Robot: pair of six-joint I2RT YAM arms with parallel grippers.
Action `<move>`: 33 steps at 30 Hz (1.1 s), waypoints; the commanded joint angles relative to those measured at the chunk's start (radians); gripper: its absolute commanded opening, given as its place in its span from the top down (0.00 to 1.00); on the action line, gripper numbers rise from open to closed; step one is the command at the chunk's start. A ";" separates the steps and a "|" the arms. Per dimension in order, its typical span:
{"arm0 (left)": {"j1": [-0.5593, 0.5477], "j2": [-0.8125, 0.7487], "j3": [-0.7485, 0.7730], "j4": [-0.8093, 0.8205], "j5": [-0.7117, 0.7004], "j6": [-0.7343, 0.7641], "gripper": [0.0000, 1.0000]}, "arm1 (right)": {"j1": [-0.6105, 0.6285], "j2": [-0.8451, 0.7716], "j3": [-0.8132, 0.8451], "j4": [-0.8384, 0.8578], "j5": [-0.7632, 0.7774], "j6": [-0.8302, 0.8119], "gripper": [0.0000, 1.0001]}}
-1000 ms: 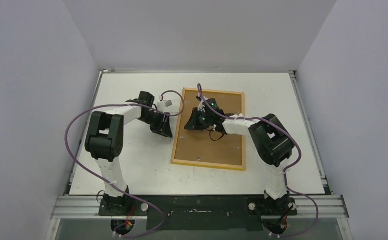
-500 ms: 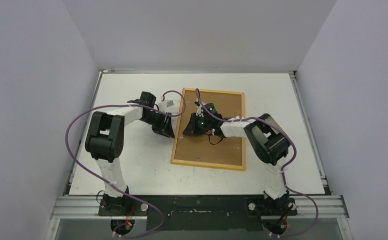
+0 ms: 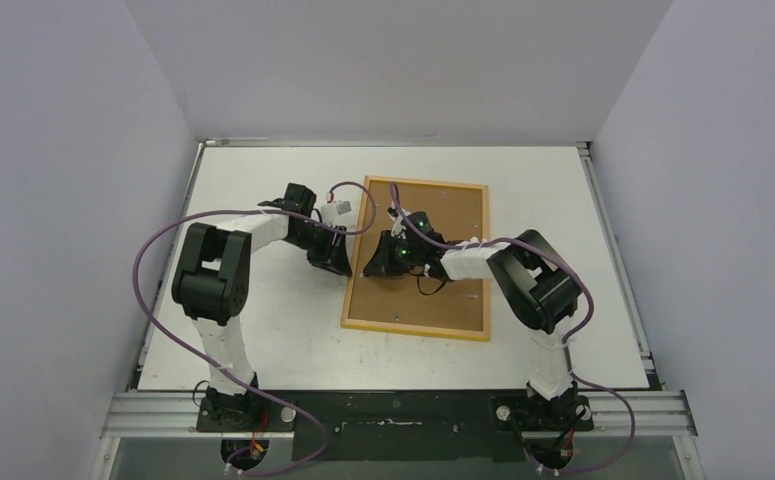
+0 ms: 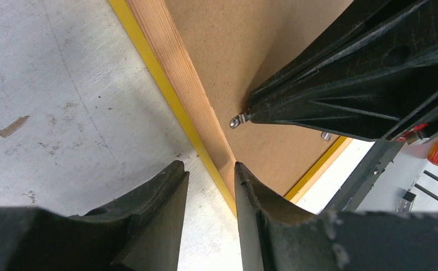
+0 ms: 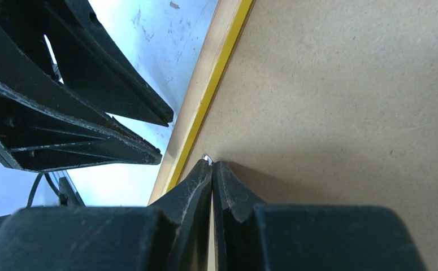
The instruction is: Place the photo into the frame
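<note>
From above, the frame (image 3: 413,328) lies face down on the white table (image 3: 263,330), right of centre. Its pale wood back borders the brown fibreboard backing panel (image 3: 443,290). The left gripper (image 3: 335,262) sits at the frame's left rail. The right gripper (image 3: 373,266) is low over the panel, just inside that same rail, so the two are close together.

In the left wrist view, the left gripper (image 4: 209,189) has its fingers apart. The frame (image 4: 177,79) runs into the gap between them as a wood rail with a yellow strip along its outer side. A sliver of table (image 4: 64,84) shows between the strip and the outer finger. Beyond, the right gripper (image 4: 250,116) has its tip at a small metal tab (image 4: 236,121) on the backing panel (image 4: 233,45).

In the right wrist view, the right gripper (image 5: 212,166) has its fingers pressed together. Their tips touch the metal tab (image 5: 207,158) at the edge of the backing panel (image 5: 346,84), beside the frame (image 5: 213,68). The left gripper (image 5: 165,138) stands just across the rail, over the table (image 5: 148,34).
</note>
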 commanded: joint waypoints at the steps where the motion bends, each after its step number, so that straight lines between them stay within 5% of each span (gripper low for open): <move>1: -0.007 -0.024 0.016 0.041 0.012 -0.007 0.66 | 0.017 -0.051 -0.031 -0.019 -0.007 -0.007 0.95; 19: -0.022 -0.004 0.025 0.058 0.015 -0.024 0.70 | 0.034 -0.049 -0.032 0.026 -0.039 0.017 0.95; 33: -0.022 0.019 0.034 0.054 0.008 -0.023 0.84 | -0.045 -0.113 -0.043 0.058 -0.075 0.005 0.88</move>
